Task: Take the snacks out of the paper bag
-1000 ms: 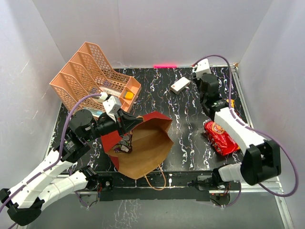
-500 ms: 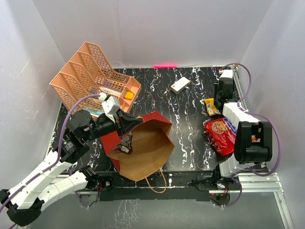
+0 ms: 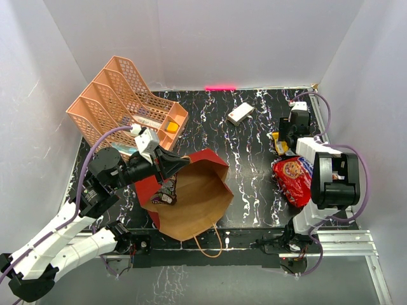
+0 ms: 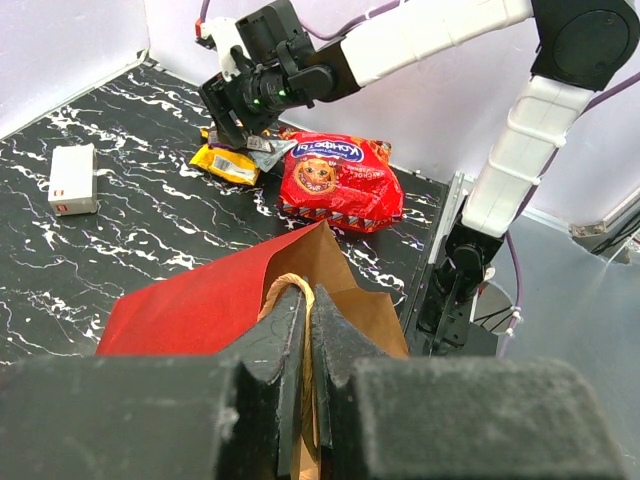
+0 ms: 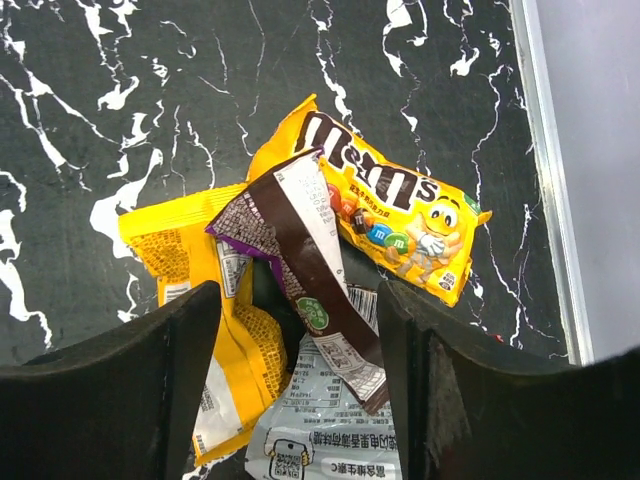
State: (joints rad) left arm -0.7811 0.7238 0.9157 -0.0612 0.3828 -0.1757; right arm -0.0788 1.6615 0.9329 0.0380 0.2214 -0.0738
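Right gripper [image 5: 295,310]: jaws apart, poised directly above a heap of small wrappers and clamping nothing. The heap comprises a yellow M&M's packet [image 5: 395,205], a dark brown wrapper [image 5: 300,250] lying across it, an orange-yellow wrapper [image 5: 185,250] and a pale printed wrapper [image 5: 320,430], all on the counter [image 3: 248,165] near its far right corner. The red cookie packet [image 3: 294,181] lies just beside the heap, on the near side.

Left gripper [image 4: 308,300]: jaws together, clamped on the twisted cord handle of the paper bag [image 3: 191,203], which holds the mouth open.

Step in hand, as judged: release of a snack at the heap. The next move calls for the right arm to travel back across the counter and reach into the bag mouth, while the left clamp keeps the handle steady.

Containers: the bag lies tilted with its kraft interior exposed. One dark crinkly wrapper [image 3: 166,194] shows inside, close to the left rim. The peach file tray [image 3: 121,95] holds a small orange piece [image 3: 171,126] and flat items, which are not part of the task
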